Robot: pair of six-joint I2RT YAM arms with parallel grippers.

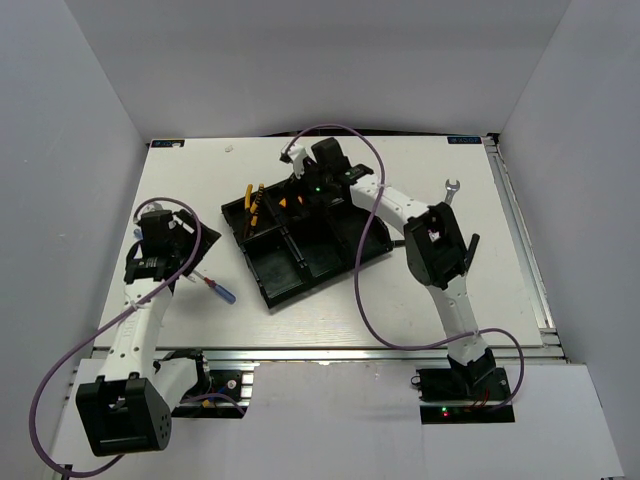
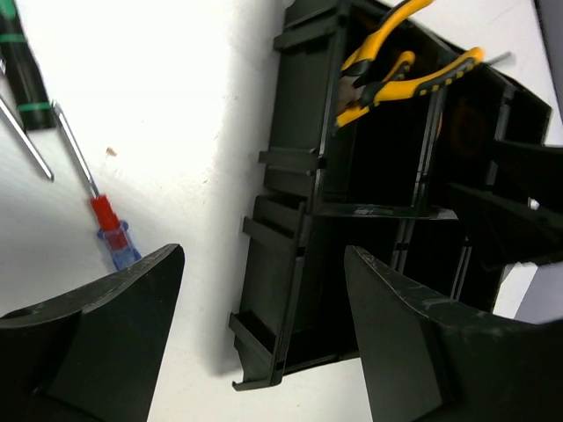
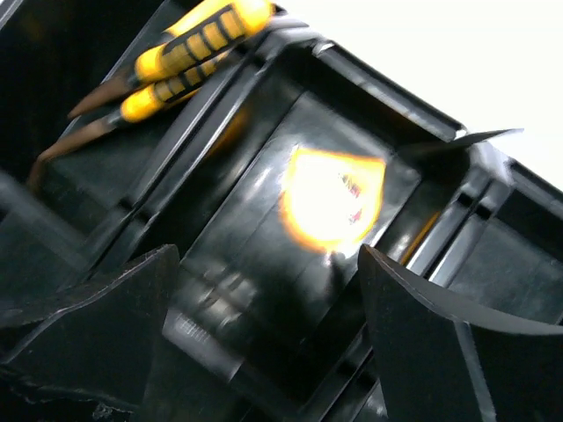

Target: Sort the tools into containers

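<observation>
Robot sorts tools: the right end effector (image 3: 268, 255), fingers apart and gripping nothing, hangs over a far-row compartment of the black tray (image 3: 391, 101). Directly beneath it, at the centre of the right wrist view, the yellow-orange tape measure (image 3: 334, 198) shows as a blurred glow against the compartment floor; whether it lies settled cannot be told. In the neighbouring compartment, at the upper left of that view, the yellow-handled pliers (image 3: 189, 40) jut over the rim.

At the left of the overhead view, the left end effector (image 2: 264, 251), also spread wide and empty, hovers above the tabletop (image 1: 200, 170) beside the tray's outer wall. The red-blue screwdriver (image 2: 110, 230) lies just left of its fingers, and the green-black tool (image 2: 22, 70) sits at the upper left of the left wrist view. The silver wrench (image 1: 452, 189) lies at the right of the overhead view.

Likely troubles from here:
- The right fingers could clip a partition or the pliers' protruding handles on the way out, nudging the tray.
- The thin screwdriver, flat on the tabletop, could roll or skid from a closing grip.
- The two arms could crowd each other near the tray's left end.
</observation>
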